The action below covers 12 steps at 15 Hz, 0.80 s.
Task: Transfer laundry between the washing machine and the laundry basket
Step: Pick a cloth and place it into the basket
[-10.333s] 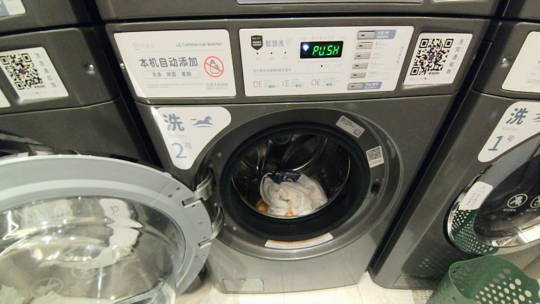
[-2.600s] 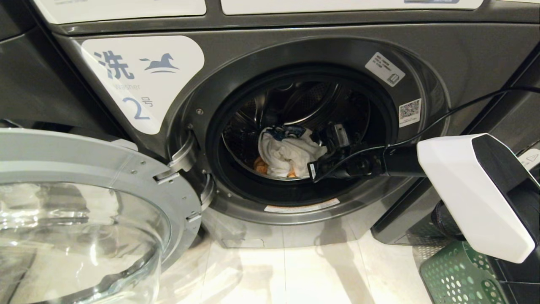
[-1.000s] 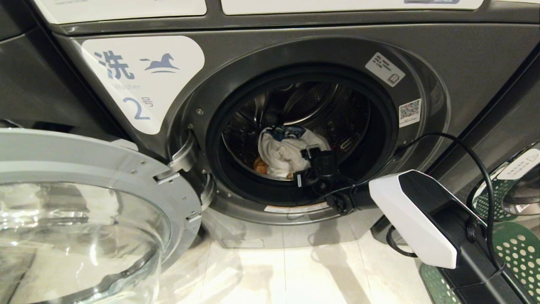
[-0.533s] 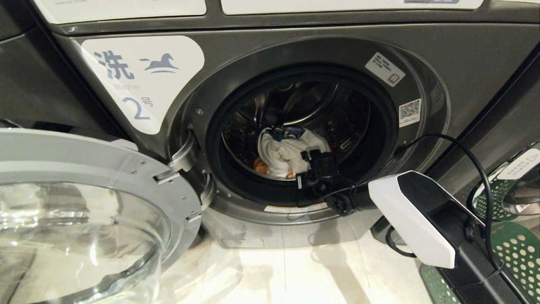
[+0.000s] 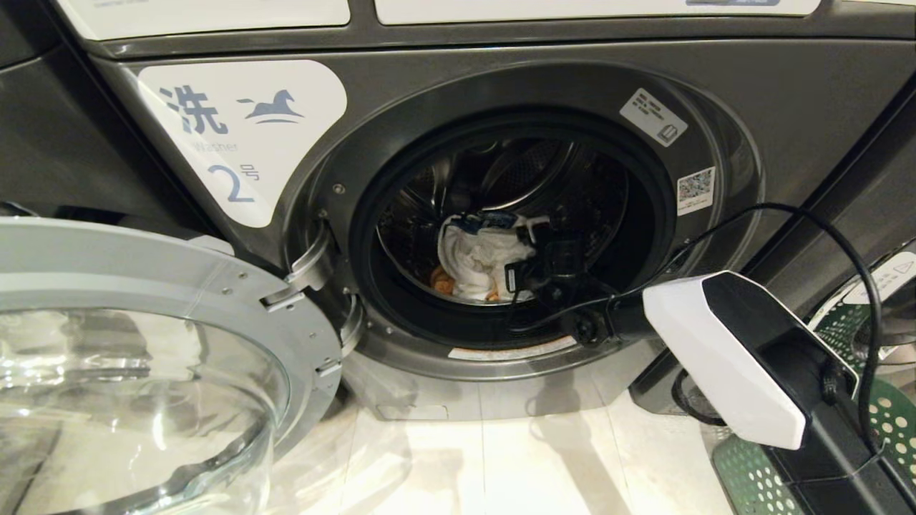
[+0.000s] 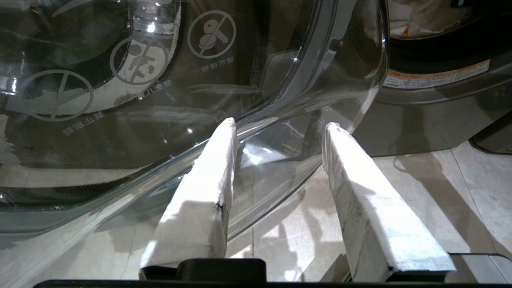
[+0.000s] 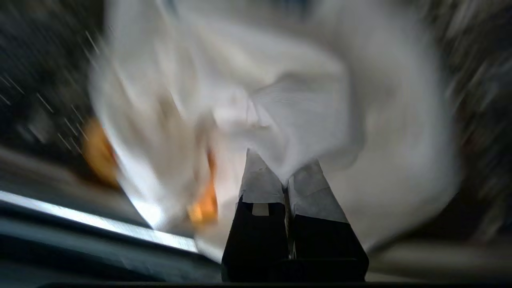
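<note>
Inside the washer drum [image 5: 501, 179], your right gripper [image 7: 286, 182] had its fingers clamped on the white cloth [image 5: 479, 257], basket [image 5: 758, 472] standing in front at its right; left gripper [image 6: 278, 128] parked by the door [image 6: 160, 100], fingers apart.

washing machine [image 5: 751, 93]: dark grey, with a white sign and blue marks
laundry [image 5: 481, 254]: white, with a blue bit on top and orange bits below
laundry basket [image 5: 751, 479]: green with round holes
floor [image 5: 515, 465]: pale cream tiles
right arm [image 5: 723, 357]: white and black
</note>
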Tool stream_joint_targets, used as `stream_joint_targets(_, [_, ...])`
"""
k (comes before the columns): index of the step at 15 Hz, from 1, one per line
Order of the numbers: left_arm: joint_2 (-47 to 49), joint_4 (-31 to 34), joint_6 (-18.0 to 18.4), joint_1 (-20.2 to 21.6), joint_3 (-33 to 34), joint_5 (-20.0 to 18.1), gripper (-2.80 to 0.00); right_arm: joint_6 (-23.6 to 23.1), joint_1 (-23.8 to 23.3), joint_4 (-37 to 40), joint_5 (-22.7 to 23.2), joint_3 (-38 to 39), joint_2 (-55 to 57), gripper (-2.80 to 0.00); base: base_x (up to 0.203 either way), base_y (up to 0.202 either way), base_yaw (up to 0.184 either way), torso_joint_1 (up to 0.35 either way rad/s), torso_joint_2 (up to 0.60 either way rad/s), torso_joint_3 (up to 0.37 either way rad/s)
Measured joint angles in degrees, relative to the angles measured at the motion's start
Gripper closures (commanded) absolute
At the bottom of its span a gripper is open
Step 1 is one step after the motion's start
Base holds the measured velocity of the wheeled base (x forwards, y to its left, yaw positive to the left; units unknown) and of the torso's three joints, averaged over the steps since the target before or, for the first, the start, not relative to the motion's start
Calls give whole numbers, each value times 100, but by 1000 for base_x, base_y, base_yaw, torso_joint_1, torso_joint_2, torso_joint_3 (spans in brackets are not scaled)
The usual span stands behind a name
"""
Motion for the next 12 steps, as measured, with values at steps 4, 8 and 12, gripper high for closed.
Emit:
stream_joint_targets(4, [0, -1, 0, 0, 0, 0, 0, -116, 209, -308, 218, 845, -854, 0, 0, 0, 0, 0, 0, 0])
stream_joint_targets(8, [0, -1, 0, 0, 0, 0, 0, -333, 625, -1470, 221, 3016, -1737, 0, 0, 0, 0, 0, 0, 0])
stream_joint_targets(12, [0, -1, 0, 2, 0, -2, 0, -789, 1105, -3025, 145, 5757, -3022, 0, 0, 0, 0, 0, 0, 0])
